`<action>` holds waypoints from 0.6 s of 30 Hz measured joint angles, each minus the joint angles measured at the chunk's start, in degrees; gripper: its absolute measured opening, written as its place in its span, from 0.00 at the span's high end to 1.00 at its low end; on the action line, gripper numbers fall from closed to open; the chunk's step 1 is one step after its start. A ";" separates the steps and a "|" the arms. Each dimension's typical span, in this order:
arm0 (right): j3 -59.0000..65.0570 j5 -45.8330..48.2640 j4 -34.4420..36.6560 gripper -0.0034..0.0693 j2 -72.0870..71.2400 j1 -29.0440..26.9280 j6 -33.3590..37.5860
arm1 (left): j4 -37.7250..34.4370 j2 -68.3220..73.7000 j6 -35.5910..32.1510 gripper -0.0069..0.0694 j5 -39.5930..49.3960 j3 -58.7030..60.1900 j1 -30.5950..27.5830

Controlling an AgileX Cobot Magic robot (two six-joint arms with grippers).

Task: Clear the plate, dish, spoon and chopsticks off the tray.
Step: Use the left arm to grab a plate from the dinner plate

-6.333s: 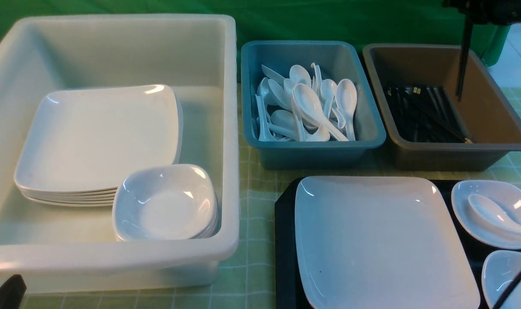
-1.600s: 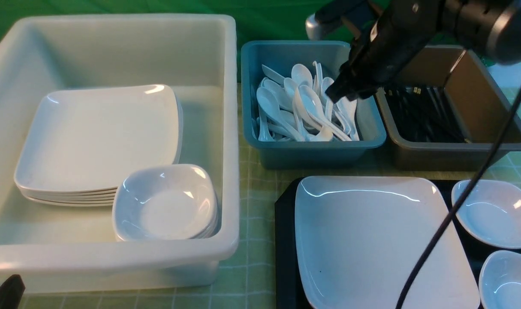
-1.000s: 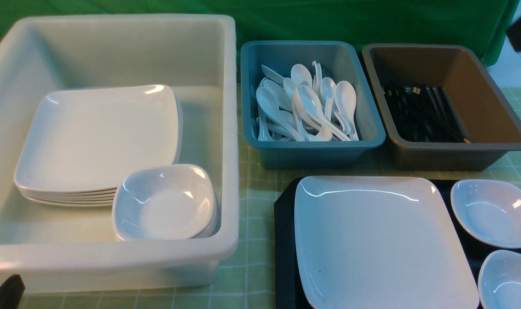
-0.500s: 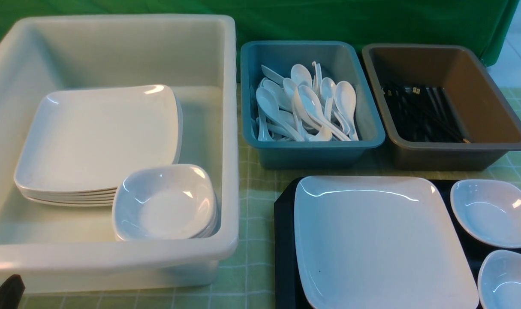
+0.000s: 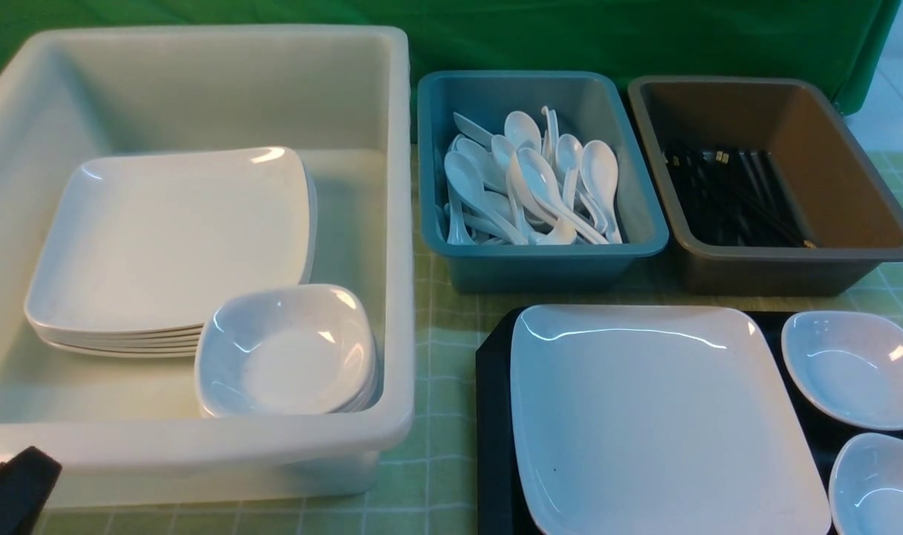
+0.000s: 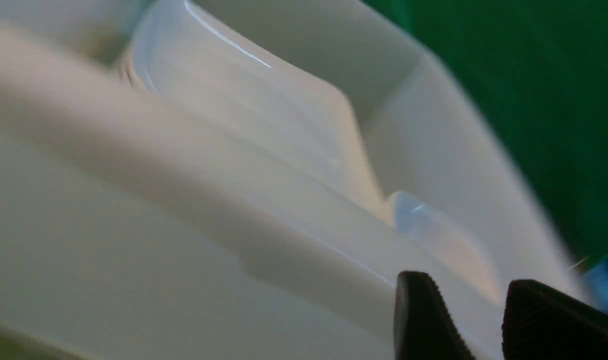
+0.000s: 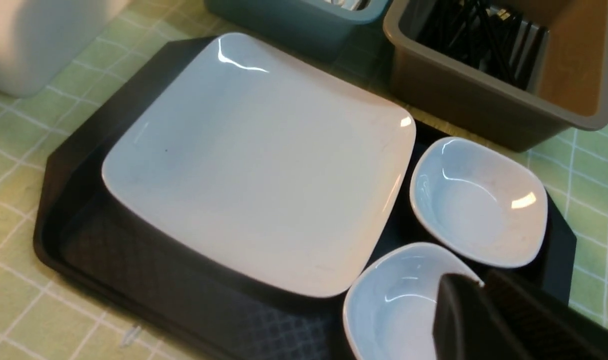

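Checked tabletop: right pincer, clenched empty, hung by the near dish on the tray, plate leftward. Left pincer, parted, sat well apart beside the tub.

You see the plate lying on the tray at front right, a small dish and a second dish just beside it on its right. Behind, the teal tub holds spoons, the brown tub chopsticks; a big white tub stands on the left.
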State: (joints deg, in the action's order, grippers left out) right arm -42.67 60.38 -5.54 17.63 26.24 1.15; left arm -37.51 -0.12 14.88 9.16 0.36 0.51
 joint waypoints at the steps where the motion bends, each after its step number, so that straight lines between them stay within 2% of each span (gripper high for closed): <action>1: 0.00 -0.79 0.00 0.88 0.00 0.00 0.00 | -5.73 0.00 3.11 0.62 -0.56 0.00 0.00; 4: 0.00 -2.33 0.00 0.88 0.00 0.00 0.00 | -12.20 0.00 5.44 0.62 -2.17 0.00 0.00; 9: 0.00 -3.92 0.00 0.87 0.00 0.00 0.00 | -14.76 0.00 6.72 0.62 -6.08 0.00 0.00; 12: 0.00 -4.38 0.00 0.86 0.00 0.00 0.00 | -15.72 0.00 7.66 0.63 -5.42 0.00 0.00; 15: 0.00 -4.92 0.00 0.86 0.00 0.00 0.00 | -15.60 0.00 6.24 0.71 -2.11 -1.88 0.00; 16: 0.00 -5.79 0.00 0.85 0.00 0.00 0.00 | -15.21 0.00 3.64 0.77 -0.04 -4.75 0.00; 17: 0.00 -5.93 0.00 0.85 0.00 0.00 0.00 | -15.14 -0.02 3.25 0.78 0.19 -5.18 0.00; 18: 0.00 -7.48 0.00 0.85 0.00 0.00 0.00 | -13.75 0.00 -0.57 0.87 2.49 -9.96 0.00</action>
State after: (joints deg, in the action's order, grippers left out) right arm -42.67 52.90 -5.54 17.63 26.24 1.15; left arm -51.26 -0.12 14.31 11.65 -9.60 0.51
